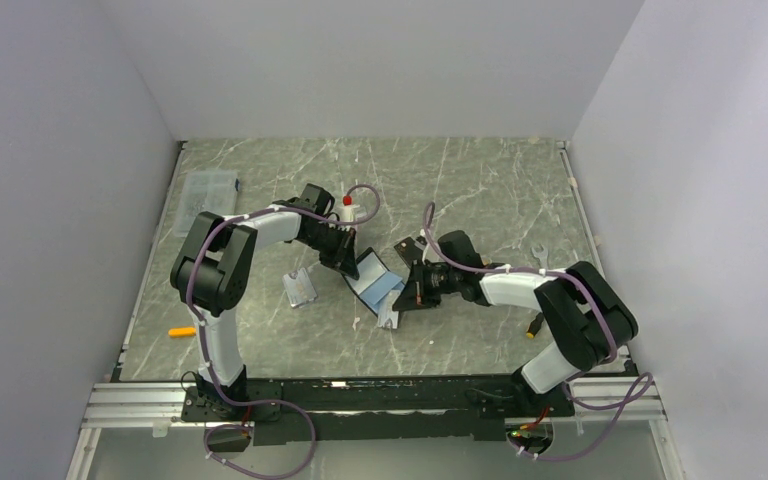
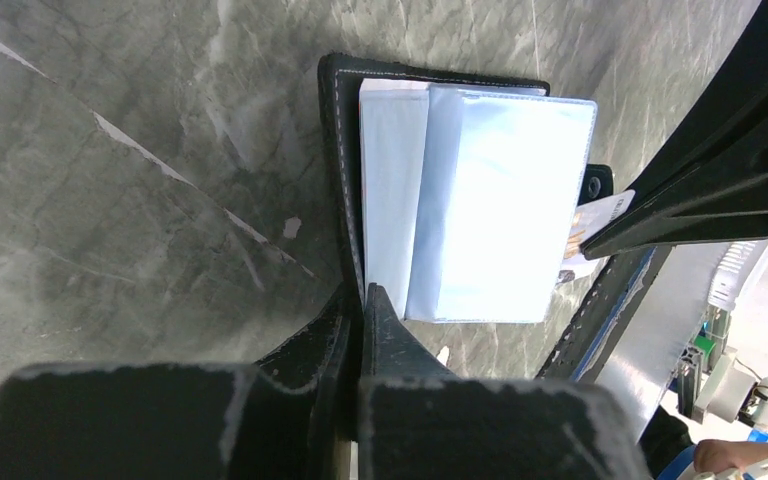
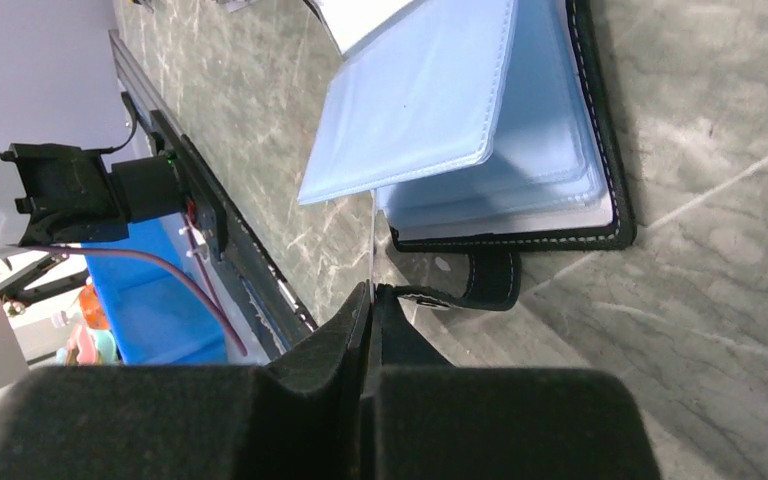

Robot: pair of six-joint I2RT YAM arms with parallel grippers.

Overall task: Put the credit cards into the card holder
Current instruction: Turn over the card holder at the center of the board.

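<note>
Right in the middle of the tabletop (image 1: 480, 190), the card holder (image 1: 372, 280) is lying open with its black cover down and the shiny bluish clear pockets (image 2: 500, 200) fanned upward, one pocket leaf lifted well off the stack in the right wrist view (image 3: 410, 100). Its snap tab (image 3: 490, 280) sticks out flat on the marble from the edge nearest the right arm. The left gripper (image 1: 345, 265) is at the holder's left edge, closed tight with its fingertips just resting against the stitched black cover. The right gripper (image 1: 407, 292) sits just off the opposite edge, jaws closed too, and it looks like it has a credit card (image 2: 605, 212) pinched in them: from the left wrist it's a pale card with an orange mark at the fingertip, beside the snap. From its own camera it's only a thin edge-on line (image 3: 373, 240) pointing at the pockets, its far end reaching the lifted leaf. So the holder is basically sandwiched between the two grippers, with not much slack either side. Room-wise, the far part of the marble behind the holder is wide open up to the back wall. Closer in there's a small clear sleeve (image 1: 300, 288) just left of the left gripper, a clear plastic box (image 1: 208, 190) up by the left edge, a small orange thing (image 1: 182, 331) near the left arm, and a wrench (image 1: 538, 252) off to the right.
</note>
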